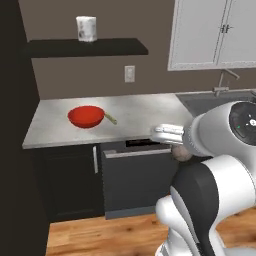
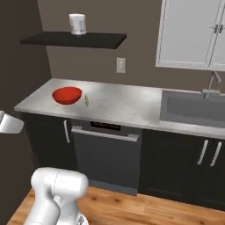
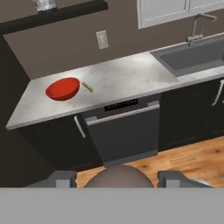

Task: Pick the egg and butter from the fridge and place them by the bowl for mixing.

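The gripper (image 3: 118, 181) is clenched on the egg (image 3: 118, 176): in the hand view the pale pinkish-grey ball sits between the two dark fingertips (image 3: 61, 178) at the bottom of the picture. In the left base view the egg (image 1: 181, 153) shows just under the white hand, held in the air in front of the counter (image 1: 140, 112) and above the dishwasher (image 1: 135, 177).

The red bowl (image 1: 86, 116) stands on the left part of the counter, well apart from the egg. The butter (image 1: 110, 118), a thin yellow-green stick, lies on the counter just beside the bowl on its right; from the right base view it (image 2: 86, 100) looks slightly apart from the bowl (image 2: 67, 95).

The sink (image 2: 193, 107) is at the counter's right end. A white jar (image 2: 77, 23) stands on the dark wall shelf (image 2: 88, 40) above the bowl
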Motion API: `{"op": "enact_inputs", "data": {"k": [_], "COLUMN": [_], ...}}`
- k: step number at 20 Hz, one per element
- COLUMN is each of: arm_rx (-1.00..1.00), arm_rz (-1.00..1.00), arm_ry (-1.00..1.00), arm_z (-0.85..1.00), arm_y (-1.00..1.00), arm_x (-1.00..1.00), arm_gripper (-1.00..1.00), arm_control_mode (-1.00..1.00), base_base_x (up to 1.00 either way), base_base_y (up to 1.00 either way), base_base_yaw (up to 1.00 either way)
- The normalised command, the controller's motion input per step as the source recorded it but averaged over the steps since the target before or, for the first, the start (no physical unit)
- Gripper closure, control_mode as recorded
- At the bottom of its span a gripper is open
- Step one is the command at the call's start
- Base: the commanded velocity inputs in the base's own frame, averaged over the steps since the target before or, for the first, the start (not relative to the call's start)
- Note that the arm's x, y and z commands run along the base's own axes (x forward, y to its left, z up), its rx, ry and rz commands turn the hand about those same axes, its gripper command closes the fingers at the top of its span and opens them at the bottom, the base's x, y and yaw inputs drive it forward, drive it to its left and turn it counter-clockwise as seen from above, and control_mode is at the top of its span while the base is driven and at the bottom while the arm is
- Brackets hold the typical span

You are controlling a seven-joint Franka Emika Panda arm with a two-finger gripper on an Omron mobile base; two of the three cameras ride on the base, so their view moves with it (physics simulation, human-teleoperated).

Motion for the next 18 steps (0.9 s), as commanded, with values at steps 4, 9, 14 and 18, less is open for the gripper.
{"op": "enact_inputs", "data": {"k": [4, 9, 14, 18], "arm_rx": [0.0, 0.0, 0.0, 0.0], "arm_rz": [0.0, 0.0, 0.0, 0.0], "arm_ry": [0.0, 0.0, 0.0, 0.0], "arm_z": [0.0, 0.0, 0.0, 0.0], "arm_y": [0.0, 0.0, 0.0, 0.0], "arm_x": [0.0, 0.0, 0.0, 0.0], "arm_gripper": [1.0, 1.0, 1.0, 1.0], "arm_control_mode": [1.0, 1.0, 1.0, 1.0], "base_base_x": [1.0, 0.99, 0.6, 0.03], "base_base_y": [0.0, 0.11, 0.23, 0.37], "base_base_yaw": [0.02, 0.0, 0.0, 0.0]}}
